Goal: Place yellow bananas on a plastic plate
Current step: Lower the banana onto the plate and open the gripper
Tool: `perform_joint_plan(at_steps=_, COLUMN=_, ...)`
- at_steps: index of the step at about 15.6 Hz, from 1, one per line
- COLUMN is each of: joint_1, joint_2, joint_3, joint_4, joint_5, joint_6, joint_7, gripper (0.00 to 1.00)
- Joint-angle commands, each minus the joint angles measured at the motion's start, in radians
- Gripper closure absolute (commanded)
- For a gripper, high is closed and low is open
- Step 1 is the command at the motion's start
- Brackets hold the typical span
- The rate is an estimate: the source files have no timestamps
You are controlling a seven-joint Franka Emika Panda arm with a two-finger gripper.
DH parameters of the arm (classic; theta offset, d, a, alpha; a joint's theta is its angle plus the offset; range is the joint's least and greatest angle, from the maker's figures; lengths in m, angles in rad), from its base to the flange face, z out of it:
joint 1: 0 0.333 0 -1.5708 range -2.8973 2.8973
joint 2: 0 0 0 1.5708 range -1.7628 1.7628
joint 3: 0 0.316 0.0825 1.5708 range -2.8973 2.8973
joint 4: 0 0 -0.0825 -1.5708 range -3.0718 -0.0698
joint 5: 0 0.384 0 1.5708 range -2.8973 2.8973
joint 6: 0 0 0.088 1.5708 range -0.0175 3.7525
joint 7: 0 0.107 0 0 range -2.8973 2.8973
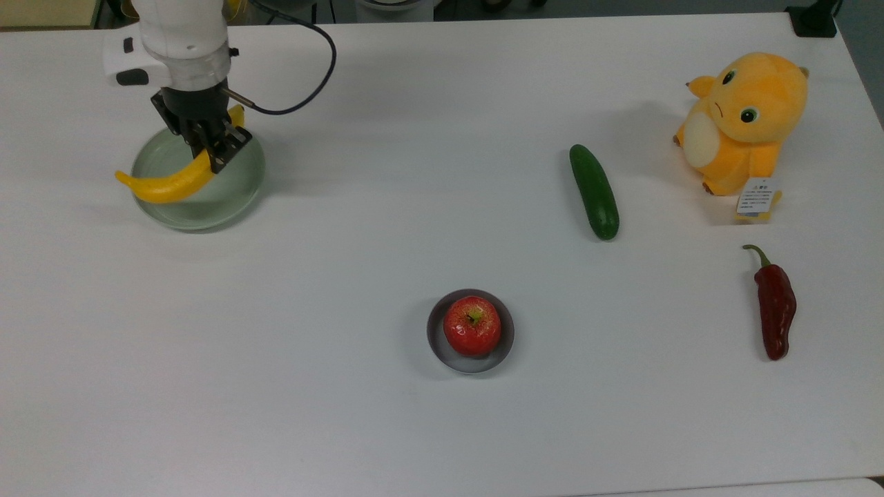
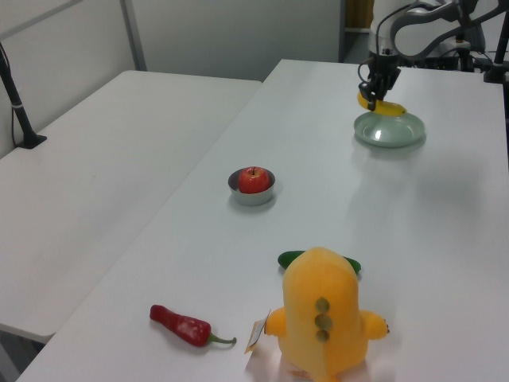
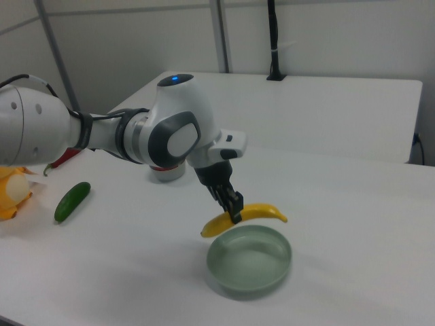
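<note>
Clamping the yellow banana (image 1: 169,184) mid-length, the gripper (image 1: 213,151) is hovering it above the pale green plate for release.

Counted around the dark-grey dish (image 1: 470,331) at the table's (image 1: 442,428) middle: one red apple (image 1: 472,325) sits inside it, and one green cucumber (image 1: 594,191), one dark-red chili pepper (image 1: 774,306) and one orange plush toy (image 1: 743,121) lie off to the top view's right of it. To the top view's left of the dish there is one pale green plate (image 1: 207,200) and one yellow banana (image 1: 169,185), making two round dishes and one of everything else.
</note>
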Motion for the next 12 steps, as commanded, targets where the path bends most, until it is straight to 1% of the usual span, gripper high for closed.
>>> perform_joint_plan(at_steps=1, joint_1=-0.015, joint_2=-0.037, joint_3=-0.023, joint_4=-0.068, joint_5=-0.004, joint_6=-0.037, joint_7=-0.050, gripper=0.86)
perform_joint_plan(at_steps=2, joint_1=-0.021, joint_2=-0.034, joint_3=-0.024, joint_4=-0.073, joint_5=-0.006, joint_6=-0.037, joint_7=-0.061, gripper=0.86)
perform_joint_plan(at_steps=3, joint_1=-0.029, joint_2=-0.031, joint_3=-0.024, joint_4=-0.073, joint_5=-0.006, joint_6=-0.037, joint_7=-0.063, gripper=0.81)
perform_joint_plan(at_steps=4, joint_1=-0.035, joint_2=-0.029, joint_3=-0.024, joint_4=-0.073, joint_5=-0.006, joint_6=-0.037, joint_7=-0.061, gripper=0.74)
perform_joint_plan(at_steps=5, joint_1=-0.037, joint_2=-0.029, joint_3=-0.026, joint_4=-0.071, joint_5=-0.006, joint_6=-0.037, joint_7=-0.061, gripper=0.63)
perform_joint_plan(at_steps=6, joint_1=-0.035, joint_2=-0.028, joint_3=-0.026, joint_4=-0.071, joint_5=-0.006, joint_6=-0.037, joint_7=-0.058, gripper=0.54)
perform_joint_plan(at_steps=7, joint_1=-0.034, joint_2=-0.029, joint_3=-0.024, joint_4=-0.073, joint_5=-0.006, joint_6=-0.039, joint_7=-0.055, gripper=0.36)
perform_joint_plan(at_steps=8, joint_1=-0.031, joint_2=-0.029, joint_3=-0.024, joint_4=-0.071, joint_5=-0.006, joint_6=-0.039, joint_7=-0.052, gripper=0.15)
perform_joint_plan(at_steps=9, joint_1=-0.029, joint_2=-0.031, joint_3=-0.024, joint_4=-0.068, joint_5=-0.006, joint_6=-0.039, joint_7=-0.052, gripper=0.00)
perform_joint_plan(at_steps=12, joint_1=-0.021, joint_2=-0.045, joint_3=-0.024, joint_4=-0.062, joint_5=-0.006, joint_6=-0.039, joint_7=-0.050, gripper=0.00)
